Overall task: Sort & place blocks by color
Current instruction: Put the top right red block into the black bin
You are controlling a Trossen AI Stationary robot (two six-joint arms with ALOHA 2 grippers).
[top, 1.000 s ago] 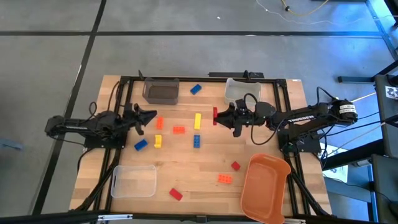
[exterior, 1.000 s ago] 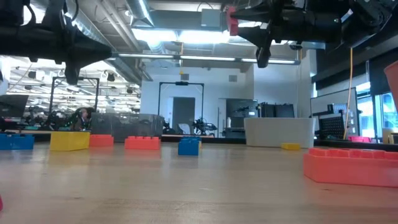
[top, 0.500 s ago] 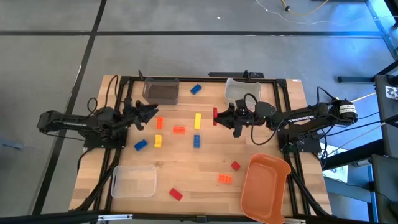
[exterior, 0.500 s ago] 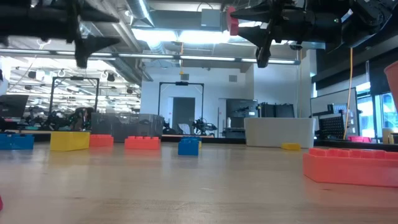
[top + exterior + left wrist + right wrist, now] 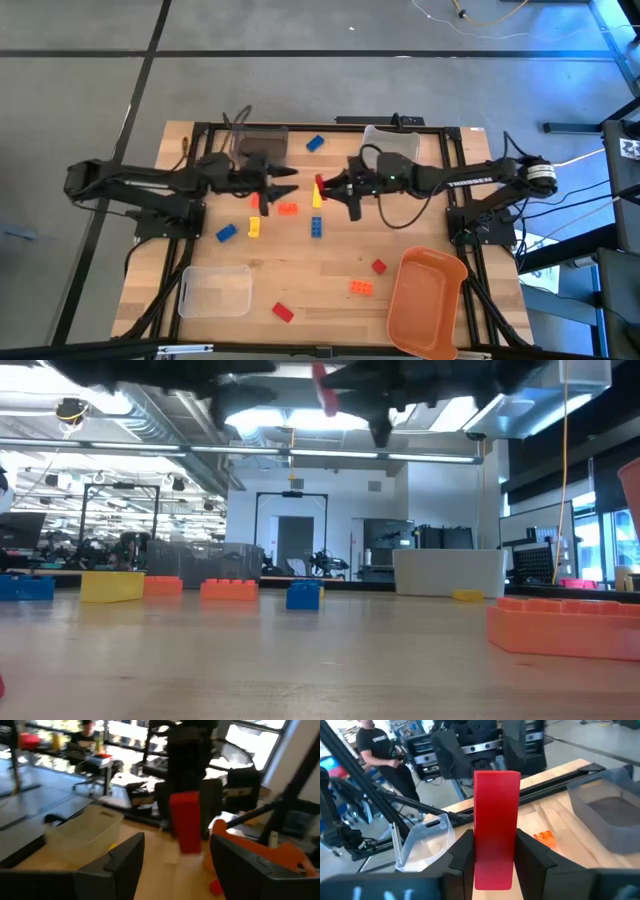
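A red block (image 5: pixel 495 820) hangs high over the middle of the table, with my right gripper (image 5: pixel 326 190) shut on it. My left gripper (image 5: pixel 290 184) faces it from the table's left, level and open. Seen from the left wrist, the red block (image 5: pixel 186 822) stands just ahead of the gap between the left fingers, apart from them. More blocks lie flat on the table: orange (image 5: pixel 288 208), yellow (image 5: pixel 254 226), blue (image 5: pixel 226 233), blue (image 5: pixel 317 226), red (image 5: pixel 379 266), orange (image 5: pixel 361 287), red (image 5: pixel 283 312) and a far blue one (image 5: pixel 315 143). My right gripper pinches the red block's lower part (image 5: pixel 495 867) between its two fingers (image 5: pixel 463 854), one on each narrow side. The fingers lie about level and point toward the table's left. The block stands up past the fingertips and is lifted clear of the table.
A dark bin (image 5: pixel 258 145) and a clear bin (image 5: pixel 390 143) stand at the far edge. A clear bin (image 5: pixel 215 291) sits near left, an orange bin (image 5: pixel 428 300) near right. Black frame rails run along the table's sides. A person stands in the room beyond.
My left gripper has risen and gone toward the table's right, from the left edge to the middle. My right gripper has carried the red block toward the table's left, still clear of the table. The two now face each other closely.
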